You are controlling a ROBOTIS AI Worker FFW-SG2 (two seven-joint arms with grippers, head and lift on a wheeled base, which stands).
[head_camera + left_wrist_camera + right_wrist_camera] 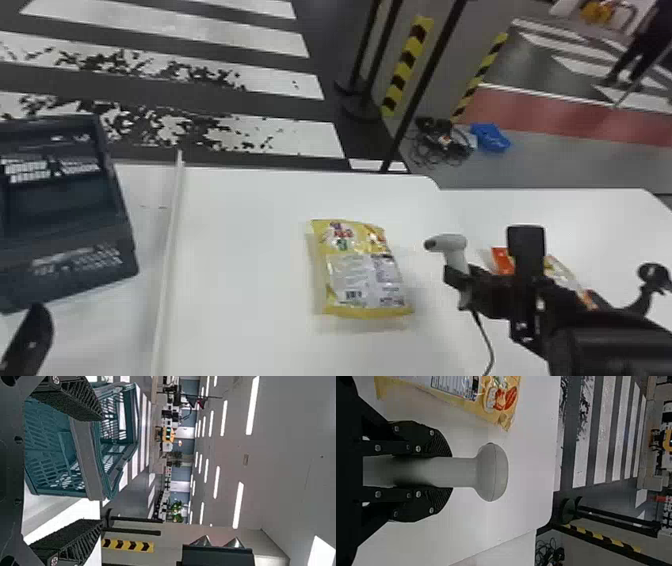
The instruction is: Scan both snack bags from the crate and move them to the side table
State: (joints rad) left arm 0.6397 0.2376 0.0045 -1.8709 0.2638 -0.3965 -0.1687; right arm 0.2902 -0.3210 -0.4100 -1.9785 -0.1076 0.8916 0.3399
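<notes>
Scanner (pixel 447 243), right of centre in head view, is being gripped by right gripper (pixel 457 276); its jaws are being kept closed around the handle, one on each side, as seen in right wrist view. Scanner nose is being pointed toward the left of the frame; cable (pixel 487 340) is being hung below. Yellow snack bag (pixel 367 272) is being supported flat by the white surface (pixel 240 250), mid-frame, near the scanner, barcode side being turned up. Orange-and-white packet (pixel 501 260), right of frame, is being carried by the side surface (pixel 595 212) and partly covered by the right arm. Left gripper (pixel 32 332) is being held lower left, near the crate (pixel 62 250); jaws are being kept open, well apart in left wrist view. Crate is being set at frame left, beyond the white ridge (pixel 170 250).
</notes>
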